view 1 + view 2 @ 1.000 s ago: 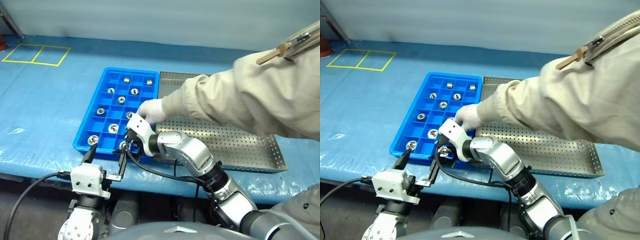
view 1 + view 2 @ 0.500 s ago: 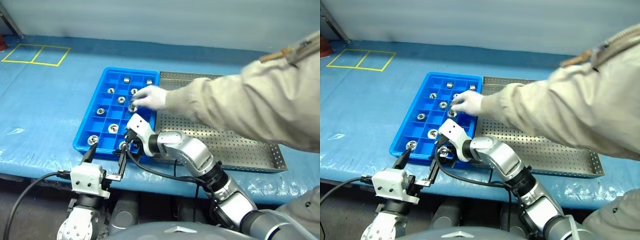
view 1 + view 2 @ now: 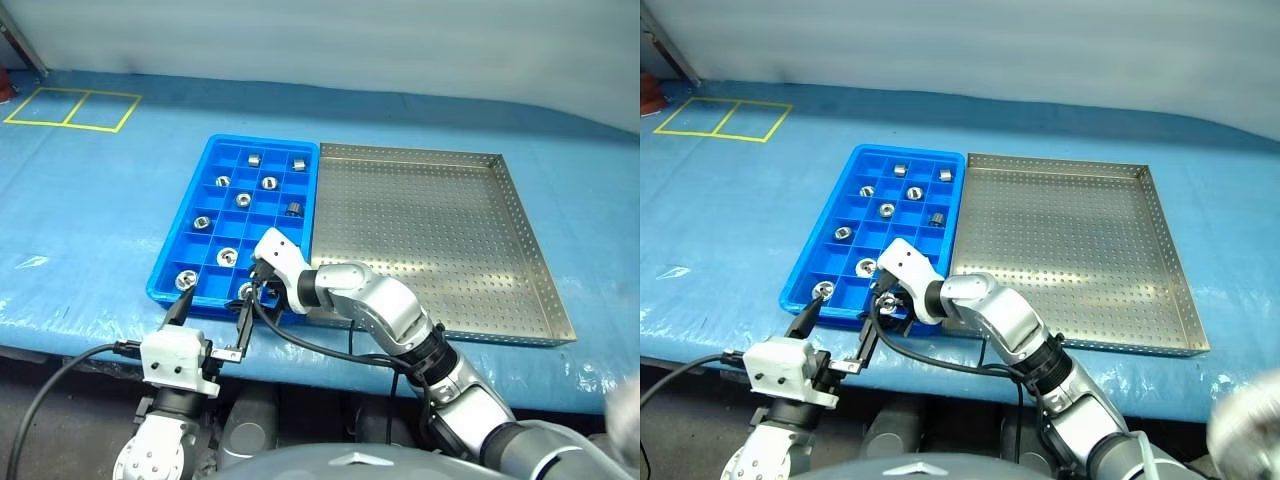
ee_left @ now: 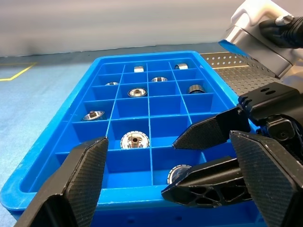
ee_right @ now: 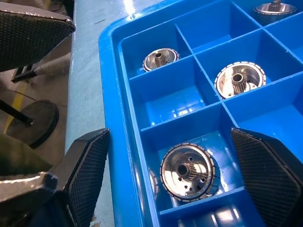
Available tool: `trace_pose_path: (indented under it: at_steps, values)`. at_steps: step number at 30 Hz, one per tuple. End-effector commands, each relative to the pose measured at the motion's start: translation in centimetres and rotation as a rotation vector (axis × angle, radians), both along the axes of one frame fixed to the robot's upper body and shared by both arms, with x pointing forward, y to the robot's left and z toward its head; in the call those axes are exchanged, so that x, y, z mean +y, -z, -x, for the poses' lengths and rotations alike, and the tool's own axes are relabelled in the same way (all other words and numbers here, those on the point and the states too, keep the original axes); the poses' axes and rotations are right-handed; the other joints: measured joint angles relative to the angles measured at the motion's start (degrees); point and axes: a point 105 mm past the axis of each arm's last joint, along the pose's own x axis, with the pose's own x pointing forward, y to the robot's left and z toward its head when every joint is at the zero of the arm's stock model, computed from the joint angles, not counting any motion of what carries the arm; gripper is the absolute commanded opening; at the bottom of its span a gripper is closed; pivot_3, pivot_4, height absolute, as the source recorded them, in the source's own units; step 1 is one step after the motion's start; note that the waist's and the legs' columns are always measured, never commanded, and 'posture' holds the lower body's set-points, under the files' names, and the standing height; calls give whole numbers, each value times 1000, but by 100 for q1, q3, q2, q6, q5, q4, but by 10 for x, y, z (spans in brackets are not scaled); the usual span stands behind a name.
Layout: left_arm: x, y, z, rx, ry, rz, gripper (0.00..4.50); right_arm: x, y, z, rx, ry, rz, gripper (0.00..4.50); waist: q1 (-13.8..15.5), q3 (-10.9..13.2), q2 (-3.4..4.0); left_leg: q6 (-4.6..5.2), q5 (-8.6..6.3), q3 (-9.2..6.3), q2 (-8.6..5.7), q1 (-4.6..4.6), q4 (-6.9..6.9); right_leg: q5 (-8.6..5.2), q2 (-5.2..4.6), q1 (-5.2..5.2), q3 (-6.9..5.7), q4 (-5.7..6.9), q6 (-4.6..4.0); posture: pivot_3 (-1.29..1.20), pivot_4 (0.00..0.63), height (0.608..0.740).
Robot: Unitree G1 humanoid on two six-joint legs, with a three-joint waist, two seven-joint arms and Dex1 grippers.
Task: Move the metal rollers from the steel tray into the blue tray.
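Steel tray (image 3: 420, 240) looks bare, the metal rollers (image 3: 227, 257) sit across the blue tray (image 3: 170, 262) compartments, both left hand (image 3: 211, 314) and right hand (image 3: 256, 288) are spread apart and holding nothing, so lift the right hand straight up clear of the near-corner dividers.

this looks like a workshop or a small factory, a place where machine parts get sorted. a long work table (image 3: 90, 210) is covered with a blue plastic sheet, and yellow tape squares (image 3: 70, 108) are stuck on it to mark spots. a bright blue plastic tray with many small square boxes (image 3: 180, 268) holds shiny round metal rollers with holes in the middle (image 3: 226, 257). just beside it sits a big flat silver metal tray full of tiny holes (image 3: 430, 240). a plain pale wall (image 3: 330, 40) stands behind the table.
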Motion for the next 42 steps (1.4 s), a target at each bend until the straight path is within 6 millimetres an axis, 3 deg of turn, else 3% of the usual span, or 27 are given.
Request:
trace_pose_path:
  at_steps: [1,42]
  values:
    - [-3,-10,2,-37,15,3,4500,5,-6,8,-6,-27,-28,4286,0,0,0,0,0,0,0,0,0,0,0,0,0,0,0,397,150,740]
    - [0,-10,-4,-32,7,-14,4500,7,-8,10,-14,-18,-43,4286,-13,-1,-1,0,0,0,0,2,4,0,0,3,0,1,0,384,150,740]
